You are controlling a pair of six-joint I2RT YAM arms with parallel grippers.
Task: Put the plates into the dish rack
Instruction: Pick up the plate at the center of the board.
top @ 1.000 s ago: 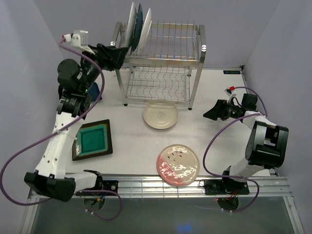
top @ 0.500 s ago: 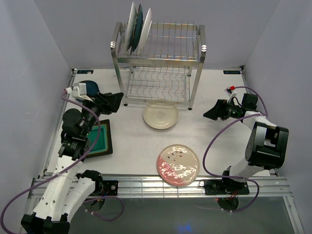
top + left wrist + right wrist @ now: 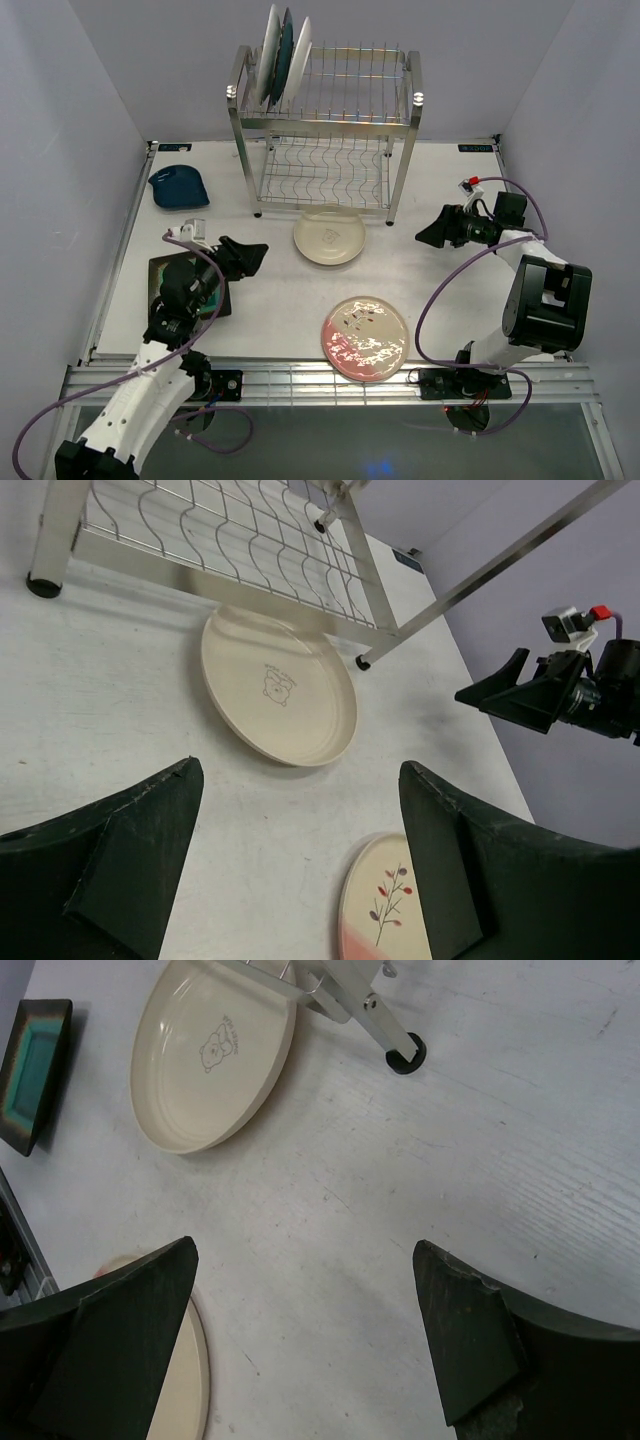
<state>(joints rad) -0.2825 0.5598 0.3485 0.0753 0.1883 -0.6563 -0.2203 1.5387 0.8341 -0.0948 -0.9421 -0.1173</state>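
Observation:
The dish rack [image 3: 325, 130] stands at the back, with three plates [image 3: 283, 55] upright in the left slots of its top tier. The cream plate [image 3: 329, 236] lies flat in front of the rack; it also shows in the left wrist view [image 3: 278, 685] and the right wrist view [image 3: 215, 1055]. The pink speckled plate [image 3: 365, 337] lies near the front edge. The square green plate [image 3: 158, 270] is mostly hidden under my left arm. The small dark blue dish [image 3: 178, 187] lies at the far left. My left gripper [image 3: 250, 257] is open and empty, left of the cream plate. My right gripper [image 3: 428, 232] is open and empty, right of it.
The rack's lower tier [image 3: 325, 170] holds nothing. Its front right foot [image 3: 405, 1058] stands close ahead of my right gripper. Purple walls close in the left, back and right. A metal rail [image 3: 330, 380] runs along the near edge.
My left arm has come away from the rack's top left corner and swung down and toward the near side, over the square green plate. The right arm has barely moved.

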